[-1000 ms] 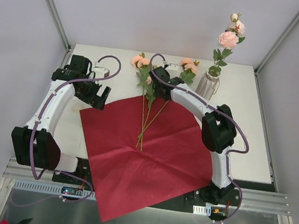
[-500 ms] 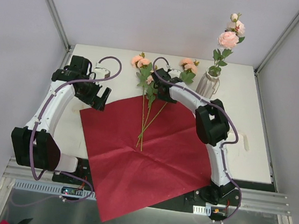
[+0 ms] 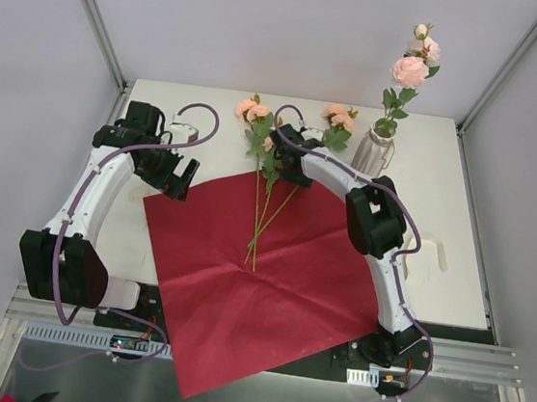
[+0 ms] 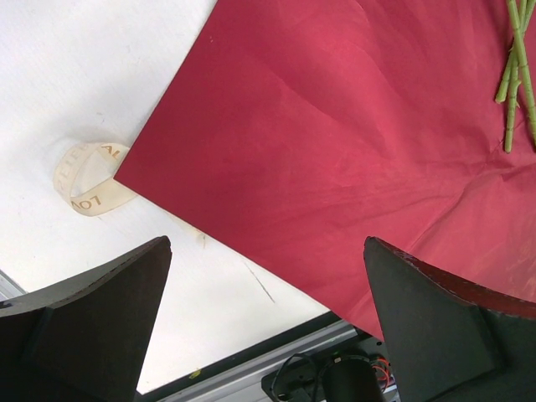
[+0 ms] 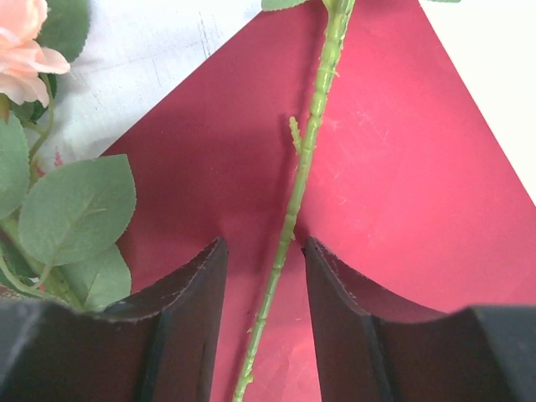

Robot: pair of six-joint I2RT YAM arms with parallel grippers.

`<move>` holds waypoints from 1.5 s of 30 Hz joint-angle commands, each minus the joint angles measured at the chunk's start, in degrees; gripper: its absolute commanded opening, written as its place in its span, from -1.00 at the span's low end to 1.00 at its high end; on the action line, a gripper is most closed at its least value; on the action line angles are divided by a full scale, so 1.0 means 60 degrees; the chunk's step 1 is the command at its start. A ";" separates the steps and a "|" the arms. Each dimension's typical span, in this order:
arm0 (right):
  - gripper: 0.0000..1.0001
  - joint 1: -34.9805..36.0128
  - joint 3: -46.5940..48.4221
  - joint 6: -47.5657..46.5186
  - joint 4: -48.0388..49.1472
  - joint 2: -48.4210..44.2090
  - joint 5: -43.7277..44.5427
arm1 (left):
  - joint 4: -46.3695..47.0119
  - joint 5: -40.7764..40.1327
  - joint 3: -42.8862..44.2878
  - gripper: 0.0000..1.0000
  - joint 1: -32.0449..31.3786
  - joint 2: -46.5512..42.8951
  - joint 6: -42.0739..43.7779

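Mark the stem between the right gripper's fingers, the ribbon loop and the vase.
stem (image 5: 301, 167), right wrist view, middle of the stalk.
ribbon loop (image 4: 90, 203), left wrist view, lower band.
vase (image 3: 372, 156), top external view, glass body.

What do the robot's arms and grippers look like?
The left arm and right arm are curved white shells with bulky black joints. A purple cable runs along each. The left gripper and right gripper have matte black, wedge-shaped fingers. No markings show.

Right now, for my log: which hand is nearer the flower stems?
Right. The right hand straddles a stem; the left hand is over the red paper's edge, apart.
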 commanded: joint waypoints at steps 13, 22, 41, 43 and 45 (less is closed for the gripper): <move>-0.98 -0.0089 -0.0807 0.0770 0.0492 -0.1120 -0.0189 | 0.0026 -0.0134 -0.0111 0.98 -0.0001 -0.0490 0.0349; -0.98 0.0013 -0.1480 -0.2083 0.3273 -0.3699 0.0732 | 0.0026 -0.0163 -0.0067 0.98 -0.0015 -0.0519 0.0334; -0.98 0.0528 -0.2625 -1.2146 1.3454 -0.7890 -0.0248 | 0.0012 -0.0178 0.0109 0.98 -0.0015 -0.0358 0.0217; -0.98 0.0249 -0.2683 -1.2413 1.4142 -0.7949 -0.0233 | 0.0012 -0.0178 0.0152 0.98 -0.0015 -0.0329 0.0188; -0.98 -0.0264 -0.2800 -1.2487 1.4481 -0.7949 -0.0219 | 0.0012 -0.0178 0.0197 0.99 -0.0015 -0.0285 0.0202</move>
